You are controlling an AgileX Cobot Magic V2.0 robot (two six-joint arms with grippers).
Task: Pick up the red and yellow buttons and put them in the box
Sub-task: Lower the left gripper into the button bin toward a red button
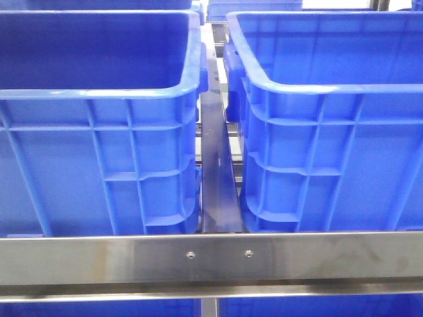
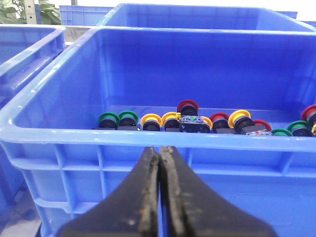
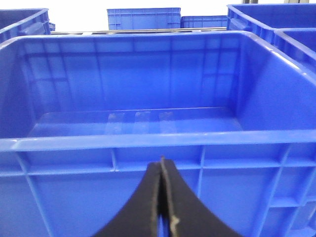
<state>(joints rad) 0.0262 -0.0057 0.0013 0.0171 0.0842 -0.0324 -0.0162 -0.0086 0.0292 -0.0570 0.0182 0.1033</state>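
In the left wrist view a blue crate holds a row of small round buttons on its floor: red ones, yellow ones and green ones. My left gripper is shut and empty, just outside that crate's near wall, below its rim. In the right wrist view an empty blue box stands ahead. My right gripper is shut and empty, outside its near wall below the rim. Neither gripper shows in the front view.
The front view shows two like blue crates, left and right, with a dark bar in the gap between them and a steel rail across the front. More blue crates stand behind and beside.
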